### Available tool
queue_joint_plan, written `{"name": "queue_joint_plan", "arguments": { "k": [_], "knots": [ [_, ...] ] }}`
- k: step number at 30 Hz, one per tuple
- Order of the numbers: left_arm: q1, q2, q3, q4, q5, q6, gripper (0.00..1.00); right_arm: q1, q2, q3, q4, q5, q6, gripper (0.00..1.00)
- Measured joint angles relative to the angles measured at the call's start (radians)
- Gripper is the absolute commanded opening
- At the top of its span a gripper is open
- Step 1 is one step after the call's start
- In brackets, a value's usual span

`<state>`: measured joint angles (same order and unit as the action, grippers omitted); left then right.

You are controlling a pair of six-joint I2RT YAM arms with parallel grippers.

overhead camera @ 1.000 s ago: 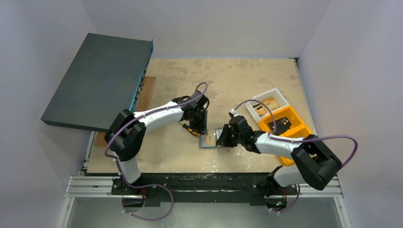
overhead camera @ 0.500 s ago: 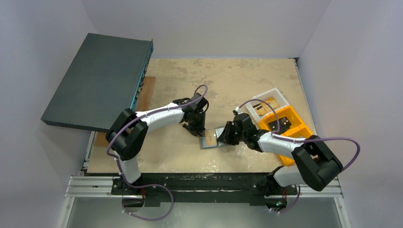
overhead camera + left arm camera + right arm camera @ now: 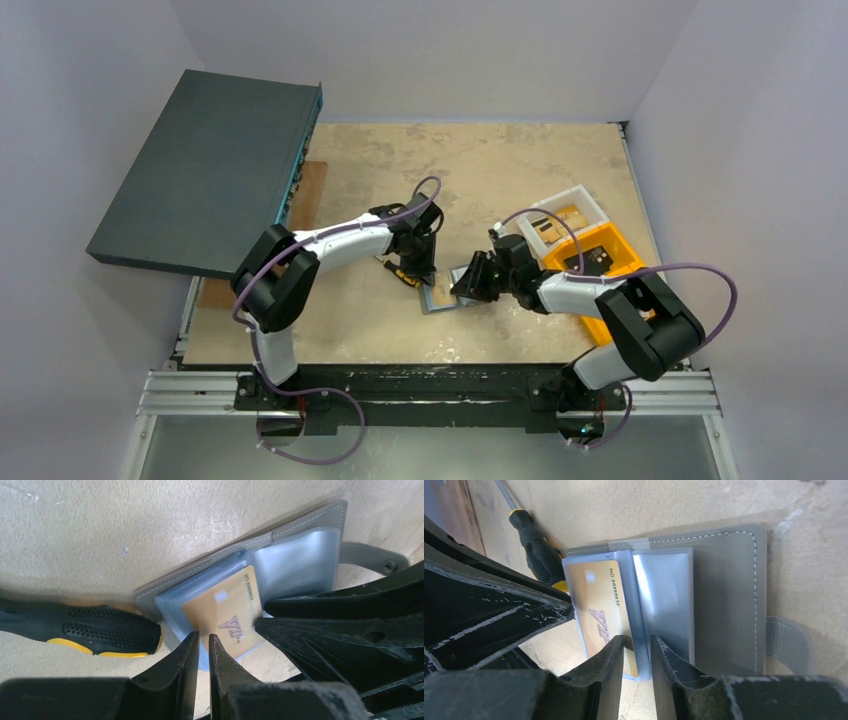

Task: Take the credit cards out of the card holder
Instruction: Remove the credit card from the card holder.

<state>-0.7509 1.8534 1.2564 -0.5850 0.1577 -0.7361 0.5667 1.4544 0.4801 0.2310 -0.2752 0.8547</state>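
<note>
The small grey bifold card holder (image 3: 310, 530) lies open and flat on the beige tabletop (image 3: 500, 170), near the front middle, with both arms meeting over it. A gold plastic credit card (image 3: 227, 610) sits inside one of its clear blue-grey sleeves.

The left gripper (image 3: 202, 637) has its fingers drawn to a thin slit at the sleeve's near edge. Whether they actually pinch the sleeve or the card corner is hard to tell from this angle. The right gripper (image 3: 637, 642) has its fingers a little apart, straddling the edge of the card and the sleeve fold, gripping nothing.

The main risk is closing on card and sleeve together, so the whole holder lifts or drags instead of the card sliding free. If the left fingers have no firm hold, nothing anchors the holder. The black-and-yellow-handled screwdriver (image 3: 95, 625) lies just beside the holder's edge and could be knocked, or block a low approach. The two sets of fingers are also crowded close and could collide.
</note>
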Motion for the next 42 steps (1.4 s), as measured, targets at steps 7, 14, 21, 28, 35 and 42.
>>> {"name": "queue_joint_plan", "arguments": {
  "k": [7, 14, 21, 28, 35, 42],
  "knots": [
    [0.0, 0.023, 0.023, -0.002, 0.003, 0.0, 0.1, -0.006, 0.058, 0.0, 0.097, -0.042, 0.026, 0.29],
    [0.0, 0.027, 0.025, -0.016, -0.014, 0.002, 0.13, -0.013, 0.064, -0.017, 0.137, -0.057, 0.042, 0.29],
    [0.0, 0.026, 0.025, -0.029, -0.032, 0.015, 0.12, -0.013, 0.064, -0.026, 0.156, -0.058, 0.046, 0.29],
    [0.0, 0.027, 0.025, -0.03, -0.032, 0.016, 0.12, -0.013, 0.064, -0.026, 0.156, -0.06, 0.046, 0.28],
    [-0.004, 0.039, 0.032, -0.022, -0.009, 0.014, 0.12, -0.018, 0.077, -0.024, 0.166, -0.075, 0.047, 0.27],
    [-0.005, 0.068, 0.049, 0.017, 0.051, 0.011, 0.12, -0.018, 0.079, -0.024, 0.17, -0.083, 0.047, 0.27]
  ]
}}
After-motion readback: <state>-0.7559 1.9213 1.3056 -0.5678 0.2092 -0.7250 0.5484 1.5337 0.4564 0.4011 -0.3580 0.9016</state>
